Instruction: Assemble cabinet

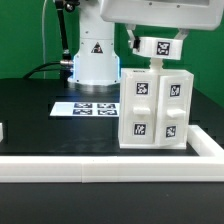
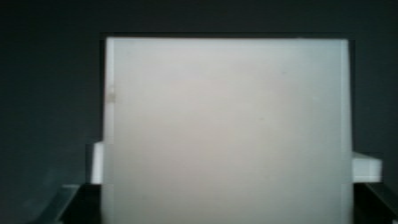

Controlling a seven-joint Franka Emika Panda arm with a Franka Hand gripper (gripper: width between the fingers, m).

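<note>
The white cabinet [image 1: 152, 105] stands upright on the black desk [image 1: 30, 125], on the exterior view's right, just behind the low white border rail [image 1: 100, 166] that runs along the front edge and turns back beside it. Black-and-white square tags mark its facing panels. Directly above it hangs the arm's tool [image 1: 150, 50], with a small tilted tagged panel [image 1: 161, 46] at its tip, just over the cabinet's top (whether the two touch cannot be told). The fingers are at the panel's ends in the exterior view: the tool is pinching that panel. On the exterior view's left of the cabinet, the marker board [image 1: 85, 107] lies flat on the desk, in front of the robot base [image 1: 93, 60]. A plain white surface [image 2: 222, 130] fills most of the wrist view.
</note>
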